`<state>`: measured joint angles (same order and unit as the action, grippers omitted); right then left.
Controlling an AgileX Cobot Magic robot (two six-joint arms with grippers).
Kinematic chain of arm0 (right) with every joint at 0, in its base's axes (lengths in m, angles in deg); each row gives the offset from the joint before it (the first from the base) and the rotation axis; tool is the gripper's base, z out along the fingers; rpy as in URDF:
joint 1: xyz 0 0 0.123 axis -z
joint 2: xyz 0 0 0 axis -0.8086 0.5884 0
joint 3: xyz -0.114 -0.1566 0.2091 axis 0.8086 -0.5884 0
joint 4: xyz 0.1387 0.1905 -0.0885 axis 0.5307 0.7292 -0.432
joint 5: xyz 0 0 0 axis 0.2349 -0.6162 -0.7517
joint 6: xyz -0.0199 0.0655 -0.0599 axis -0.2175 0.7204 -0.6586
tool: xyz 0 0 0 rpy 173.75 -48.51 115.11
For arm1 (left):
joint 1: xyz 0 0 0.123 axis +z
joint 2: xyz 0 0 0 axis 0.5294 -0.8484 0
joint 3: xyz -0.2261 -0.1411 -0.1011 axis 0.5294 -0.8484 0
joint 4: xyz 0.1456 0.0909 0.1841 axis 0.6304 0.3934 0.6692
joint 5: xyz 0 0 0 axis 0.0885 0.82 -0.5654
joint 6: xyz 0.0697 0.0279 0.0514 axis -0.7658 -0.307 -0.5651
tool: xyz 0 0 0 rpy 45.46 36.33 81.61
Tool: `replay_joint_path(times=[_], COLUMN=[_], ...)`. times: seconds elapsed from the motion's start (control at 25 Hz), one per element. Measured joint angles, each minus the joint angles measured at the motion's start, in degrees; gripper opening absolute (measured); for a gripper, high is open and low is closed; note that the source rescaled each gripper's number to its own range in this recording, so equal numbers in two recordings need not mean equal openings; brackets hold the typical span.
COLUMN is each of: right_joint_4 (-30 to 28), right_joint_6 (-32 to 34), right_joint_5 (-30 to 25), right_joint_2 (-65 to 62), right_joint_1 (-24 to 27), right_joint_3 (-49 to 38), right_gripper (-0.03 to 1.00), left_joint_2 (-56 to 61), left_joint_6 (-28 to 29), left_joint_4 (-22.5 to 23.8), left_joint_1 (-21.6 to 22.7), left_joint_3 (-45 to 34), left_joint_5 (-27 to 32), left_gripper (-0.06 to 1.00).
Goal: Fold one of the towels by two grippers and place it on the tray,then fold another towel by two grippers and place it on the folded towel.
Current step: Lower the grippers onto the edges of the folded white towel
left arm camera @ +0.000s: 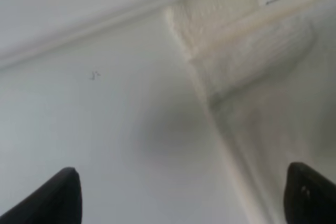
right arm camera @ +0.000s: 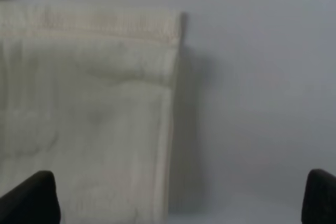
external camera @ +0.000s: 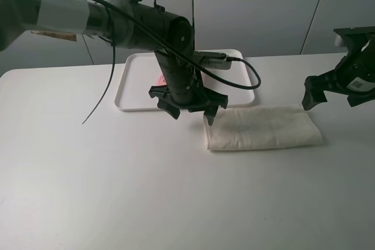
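Only overhead, the pink towel [external camera: 159, 79] on the tray [external camera: 130, 83].

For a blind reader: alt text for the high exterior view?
A folded cream towel lies on a white table beside a white tray; left pincer hangs open over the towel's left end, right pincer open near its right end.

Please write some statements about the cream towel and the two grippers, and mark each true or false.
1. The cream off-white terry towel lies folded on the white table. True.
2. It rests in the flat white plastic tray. False: it lies on the table, in front of the tray.
3. The black two-fingered left gripper is open. True.
4. The right gripper grips the towel. False: it is open and holds nothing.
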<state>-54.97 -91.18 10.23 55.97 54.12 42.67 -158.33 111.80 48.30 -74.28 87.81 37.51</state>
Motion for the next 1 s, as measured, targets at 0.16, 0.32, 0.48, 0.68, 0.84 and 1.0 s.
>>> replay_joint_path(times=[0.16, 0.32, 0.48, 0.68, 0.84, 1.0], right_joint_4=[-0.4, -0.4, -0.4, 0.1, 0.8, 1.0], right_joint_6=[0.8, 0.9, 0.9, 0.9, 0.8, 0.5], right_joint_5=[-0.3, -0.3, -0.5, -1.8, -2.7, -2.8], right_joint_2=[0.0, 0.1, 1.5, 2.9, 3.0, 3.0], right_joint_1=[0.0, 0.0, 0.0, 0.0, 0.0, 0.0], right_joint_3=[0.1, 0.1, 0.1, 0.1, 0.1, 0.1], right_gripper=[1.00, 1.00, 1.00, 1.00, 1.00, 1.00], left_joint_2=[-1.1, -1.1, -2.0, -6.5, -9.6, -10.9], left_joint_6=[3.3, 4.6, 5.0, 5.1, 5.3, 5.4], left_joint_4=[-0.2, -0.3, 0.4, 0.7, 0.8, 0.7], left_joint_1=[0.0, 0.0, 0.0, 0.0, 0.0, 0.0], left_joint_3=[0.3, 0.5, 2.5, 9.7, 14.3, 15.4], left_joint_5=[0.8, 0.7, 2.3, 8.7, 13.5, 15.7], left_gripper=[0.99, 0.99, 1.00, 1.00, 1.00, 1.00])
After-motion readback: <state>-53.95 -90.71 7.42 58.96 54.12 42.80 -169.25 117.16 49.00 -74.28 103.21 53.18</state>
